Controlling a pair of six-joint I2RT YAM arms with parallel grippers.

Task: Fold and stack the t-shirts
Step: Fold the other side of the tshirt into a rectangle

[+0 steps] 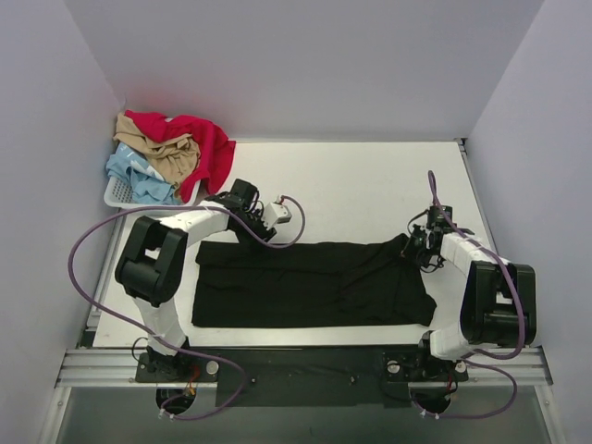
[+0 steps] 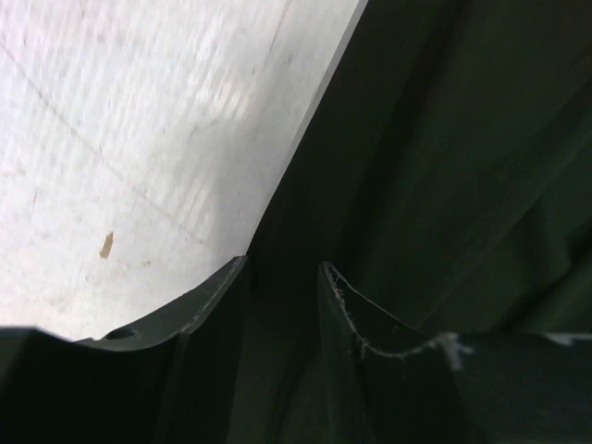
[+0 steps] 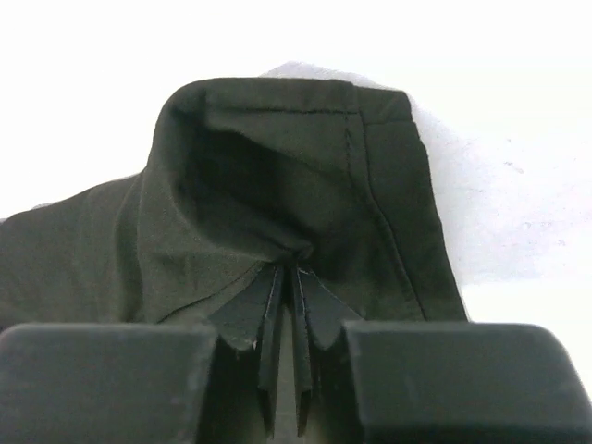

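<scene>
The black t-shirt (image 1: 305, 287) lies across the table as a long flat band, no print showing. My left gripper (image 1: 242, 220) is at its far left edge. In the left wrist view my gripper (image 2: 284, 264) has its jaws partly open with black cloth (image 2: 444, 139) between them. My right gripper (image 1: 413, 245) is at the shirt's far right corner. In the right wrist view it (image 3: 289, 268) is shut on a pinch of the cloth (image 3: 277, 166), which bunches up above the fingertips. The red (image 1: 203, 139), tan (image 1: 171, 153) and pale blue (image 1: 134, 176) t-shirts are heaped at the back left.
The white lattice basket (image 1: 116, 196) sits in the back left corner under the heap of shirts. Bare white table (image 1: 370, 185) lies behind the black shirt. Walls close the left, right and back sides.
</scene>
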